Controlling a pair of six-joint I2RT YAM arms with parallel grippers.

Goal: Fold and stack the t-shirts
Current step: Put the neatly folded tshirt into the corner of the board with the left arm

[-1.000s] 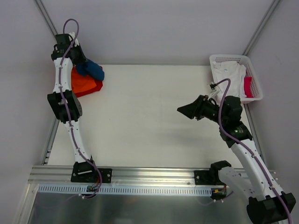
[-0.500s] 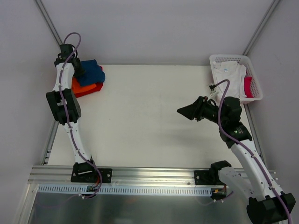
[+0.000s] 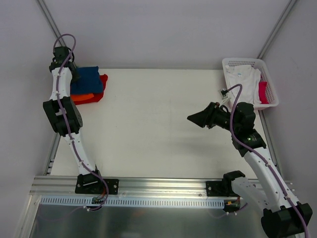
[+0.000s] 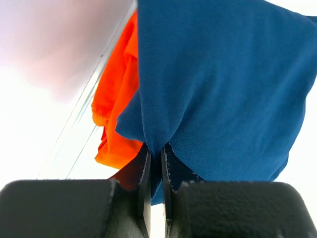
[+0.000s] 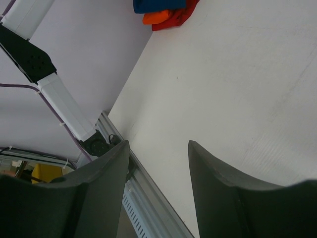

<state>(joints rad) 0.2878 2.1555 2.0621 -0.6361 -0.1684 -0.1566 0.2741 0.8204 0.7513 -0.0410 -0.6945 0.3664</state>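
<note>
A folded blue t-shirt [image 3: 85,81] lies on top of an orange one [image 3: 85,97] and a red one [image 3: 103,81] at the table's far left corner. My left gripper [image 3: 72,75] is at the blue shirt's left edge. In the left wrist view it [image 4: 156,153] is shut on a pinched fold of the blue t-shirt [image 4: 223,74], with the orange t-shirt [image 4: 119,99] beneath. My right gripper [image 3: 195,118] hovers open and empty over the table's right middle; its fingers [image 5: 106,168] stand apart. A white t-shirt [image 3: 242,79] and a red one [image 3: 263,91] lie in the basket.
The white lattice basket [image 3: 250,61] stands at the far right corner. A metal rail [image 3: 148,186] runs along the near edge by the arm bases. Frame posts rise at both far corners. The right wrist view shows the shirt stack [image 5: 163,12] far off.
My left arm has swung left toward the far corner, drawing the blue t-shirt leftward and flatter over the orange and red ones. The right arm has not moved.
</note>
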